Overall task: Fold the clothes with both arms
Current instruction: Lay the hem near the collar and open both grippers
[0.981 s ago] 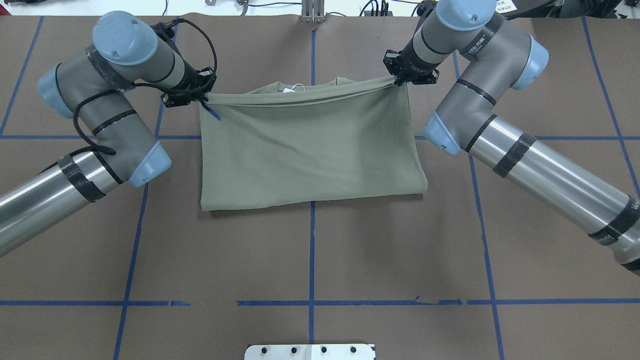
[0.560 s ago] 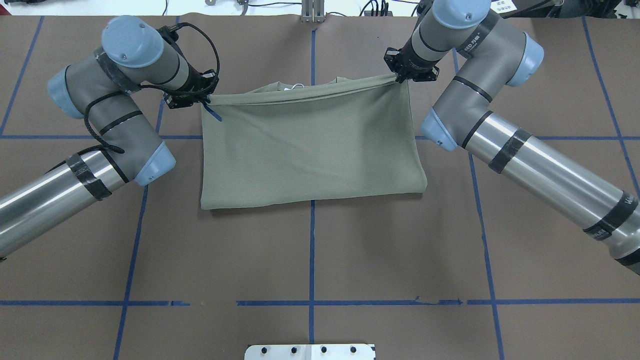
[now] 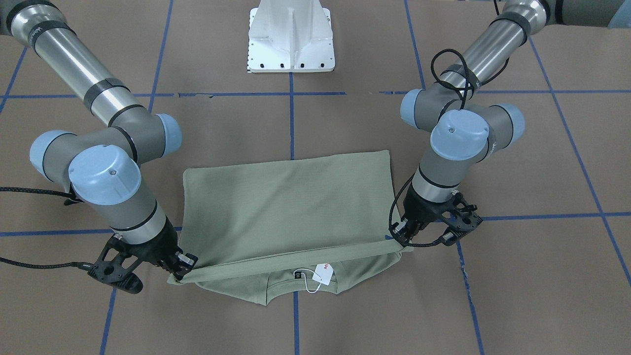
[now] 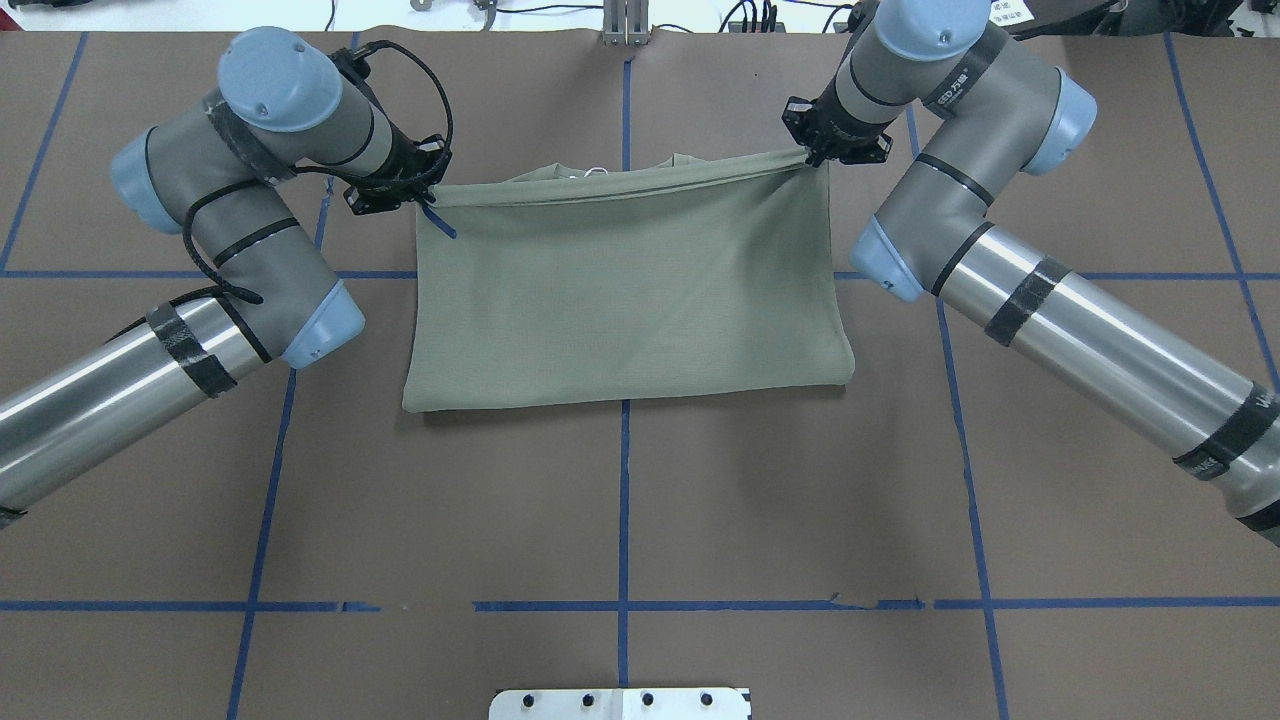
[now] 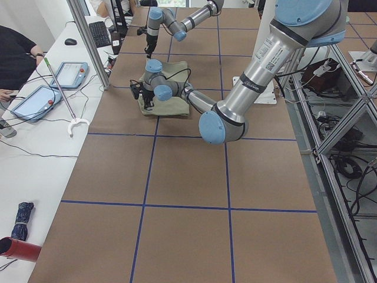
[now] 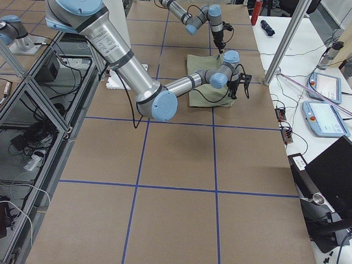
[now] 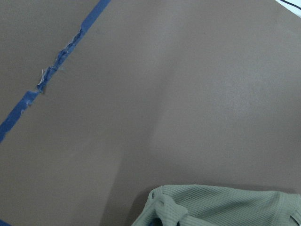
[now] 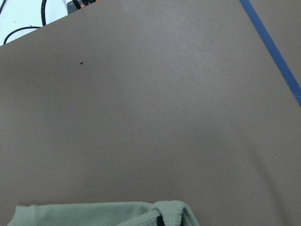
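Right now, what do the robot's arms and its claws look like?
Both the left arm and right arm are shiny silver tubes with grey joints and round light-blue caps. Black bands wrap the tubes, and black cables loop along them. White lettering marks the right arm's wrist. The left gripper and right gripper are black two-finger claws.

Open table point(image 4: 620, 500) near pedestal point(image 4: 620, 703), shirt point(image 4: 620, 280) between left arm point(image 4: 255, 215) and right arm point(image 4: 960, 215)
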Robot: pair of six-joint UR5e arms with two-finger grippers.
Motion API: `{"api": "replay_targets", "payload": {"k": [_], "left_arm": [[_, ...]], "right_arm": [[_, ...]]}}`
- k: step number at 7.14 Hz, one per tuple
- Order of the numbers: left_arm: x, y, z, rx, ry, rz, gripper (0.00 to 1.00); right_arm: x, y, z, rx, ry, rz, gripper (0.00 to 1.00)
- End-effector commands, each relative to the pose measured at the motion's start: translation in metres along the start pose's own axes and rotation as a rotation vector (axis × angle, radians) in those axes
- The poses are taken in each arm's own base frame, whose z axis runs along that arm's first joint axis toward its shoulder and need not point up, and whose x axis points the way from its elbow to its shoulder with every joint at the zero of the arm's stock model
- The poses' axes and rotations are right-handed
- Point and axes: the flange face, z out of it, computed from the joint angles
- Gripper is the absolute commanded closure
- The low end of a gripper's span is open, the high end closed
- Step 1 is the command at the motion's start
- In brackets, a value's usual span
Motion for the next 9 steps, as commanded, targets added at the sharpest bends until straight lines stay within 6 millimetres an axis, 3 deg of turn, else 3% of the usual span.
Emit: {"api": "replay_targets", "payload": {"k": [1,7,8,9], "left_arm": [[-0.002,-0.004,0.005,0.022,-0.013,-0.004,1.0],[0.002,-0.008,0.004,0.065,-0.008,-0.025,1.0],[0.003,-0.007,0.004,0.062,-0.005,-0.023,0.96],[0.003,-0.007,0.004,0.064,-0.006,-0.014,0.23]], "right_arm": [[-0.007,0.002,-0.002,-0.001,-0.007,-0.005,1.0],[-0.008,0.012,0.003,-0.011,-0.007,-0.014,1.0],[-0.005,0.012,0.004,-0.006,-0.03,-0.023,1.0],[0.003,0.013,0.008,-0.004,-0.038,-0.026,0.47]]}}
